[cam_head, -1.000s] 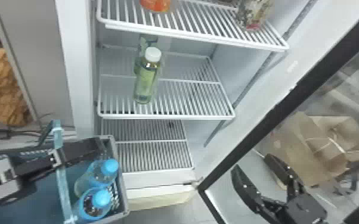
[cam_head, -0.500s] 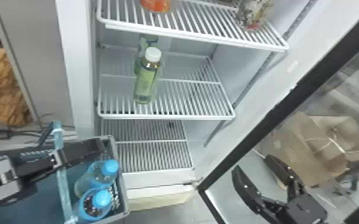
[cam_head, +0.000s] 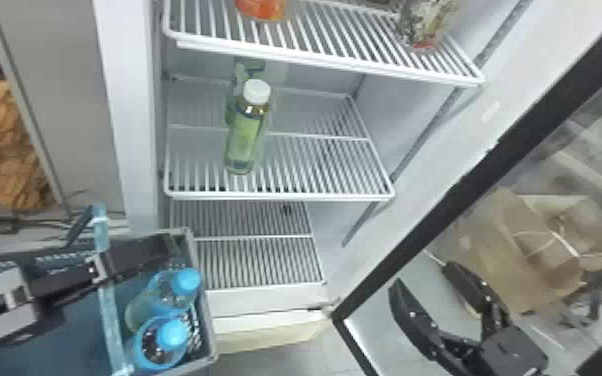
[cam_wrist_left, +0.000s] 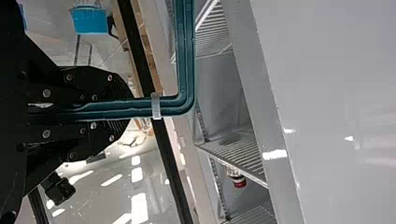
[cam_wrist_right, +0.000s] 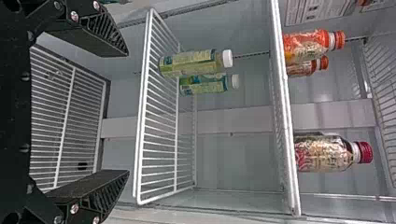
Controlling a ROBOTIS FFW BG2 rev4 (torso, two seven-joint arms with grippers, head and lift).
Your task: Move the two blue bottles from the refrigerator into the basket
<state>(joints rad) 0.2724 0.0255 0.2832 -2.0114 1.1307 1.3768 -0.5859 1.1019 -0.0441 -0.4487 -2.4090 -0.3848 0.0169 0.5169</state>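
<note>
Head view: blue bottle point(cam_head: 141, 311) and second blue bottle point(cam_head: 146, 354) both inside basket point(cam_head: 209, 325), side by side, caps tipped toward two o'clock, long axes roughly eight to two. They lie at about nine o'clock from right hand point(cam_head: 421, 275); left hand point(cam_wrist_left: 126, 108) is nearer, clamped on basket handle point(cam_wrist_left: 187, 60). Right hand: fingers wide apart, nothing between, facing the open refrigerator point(cam_head: 137, 150). Transfer judged complete. Likely next: right hand withdraws toward five o'clock, away from the shelves; left grip kept firm, since slackening could let the basket drop
</note>
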